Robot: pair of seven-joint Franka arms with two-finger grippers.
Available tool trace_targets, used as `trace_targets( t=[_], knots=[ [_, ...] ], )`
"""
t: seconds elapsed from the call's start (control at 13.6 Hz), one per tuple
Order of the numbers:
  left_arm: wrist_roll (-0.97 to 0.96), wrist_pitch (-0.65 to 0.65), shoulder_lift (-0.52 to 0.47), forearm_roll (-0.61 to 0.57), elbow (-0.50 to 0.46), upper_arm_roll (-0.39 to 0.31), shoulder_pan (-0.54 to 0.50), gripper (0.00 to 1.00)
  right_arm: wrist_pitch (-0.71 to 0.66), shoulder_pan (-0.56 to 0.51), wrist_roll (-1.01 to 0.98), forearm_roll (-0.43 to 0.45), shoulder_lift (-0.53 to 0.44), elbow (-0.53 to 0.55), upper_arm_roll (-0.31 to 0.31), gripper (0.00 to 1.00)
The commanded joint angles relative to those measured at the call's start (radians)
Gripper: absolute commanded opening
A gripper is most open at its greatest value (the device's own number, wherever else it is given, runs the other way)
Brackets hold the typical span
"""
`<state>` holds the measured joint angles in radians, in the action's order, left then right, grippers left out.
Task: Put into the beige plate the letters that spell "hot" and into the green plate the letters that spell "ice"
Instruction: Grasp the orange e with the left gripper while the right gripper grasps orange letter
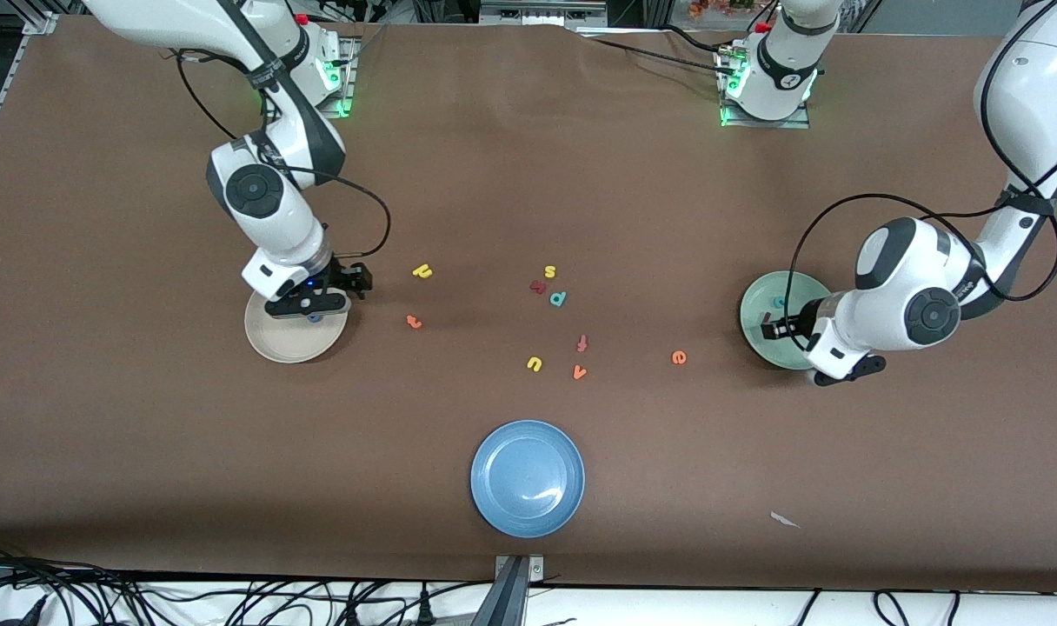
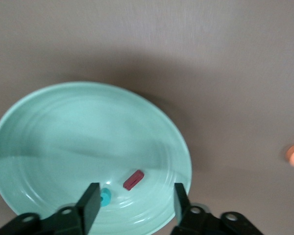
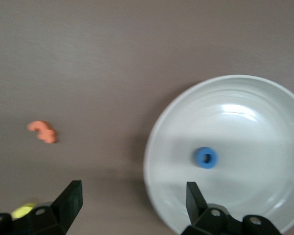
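hovering over the round cream-beige plate and round sage-green plate, both pincers gape empty. under the left pincer: dark red bar i, teal c. under the right pincer: blue ring o.

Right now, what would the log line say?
left gripper open over green plate | right gripper open by beige plate

From the front, my right gripper hides part of the round cream-beige plate and most of the small blue ring-shaped letter. My left gripper and wrist cover part of the round pale sage-green plate. In the right wrist view that beige plate is cut off by the picture's edge.
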<state>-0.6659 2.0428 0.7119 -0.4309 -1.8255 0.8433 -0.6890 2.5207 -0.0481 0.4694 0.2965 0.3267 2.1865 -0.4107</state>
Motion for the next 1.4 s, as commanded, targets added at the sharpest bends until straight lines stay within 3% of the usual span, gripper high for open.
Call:
trace_targets(
  t=[0.0, 0.29, 0.59, 0.74, 1.18, 1.33],
  knots=[
    [-0.203, -0.007, 0.003, -0.019, 0.087, -0.007, 0.090, 1.00, -0.005, 0.066, 0.078, -0.030, 0.070, -0.085, -0.002, 0.94],
    [-0.385, 0.130, 0.017, -0.023, 0.114, -0.026, 0.196, 1.00, -0.002, 0.157, 0.178, -0.016, 0.193, -0.211, 0.000, 0.93],
    [-0.455, 0.166, 0.058, -0.017, 0.173, -0.240, 0.454, 1.00, 0.015, 0.157, 0.178, 0.059, 0.232, -0.206, 0.004, 0.88],
    [-0.501, 0.166, 0.102, -0.017, 0.227, -0.303, 0.546, 0.99, 0.049, 0.159, 0.187, 0.101, 0.250, -0.200, 0.010, 0.87],
    [-0.416, 0.214, 0.133, -0.035, 0.229, -0.306, 0.586, 0.97, 0.084, 0.159, 0.187, 0.125, 0.279, -0.197, 0.012, 0.76],
    [-0.377, 0.214, 0.150, -0.034, 0.230, -0.306, 0.585, 0.89, 0.086, 0.159, 0.187, 0.148, 0.287, -0.197, 0.015, 0.74]
  ],
)
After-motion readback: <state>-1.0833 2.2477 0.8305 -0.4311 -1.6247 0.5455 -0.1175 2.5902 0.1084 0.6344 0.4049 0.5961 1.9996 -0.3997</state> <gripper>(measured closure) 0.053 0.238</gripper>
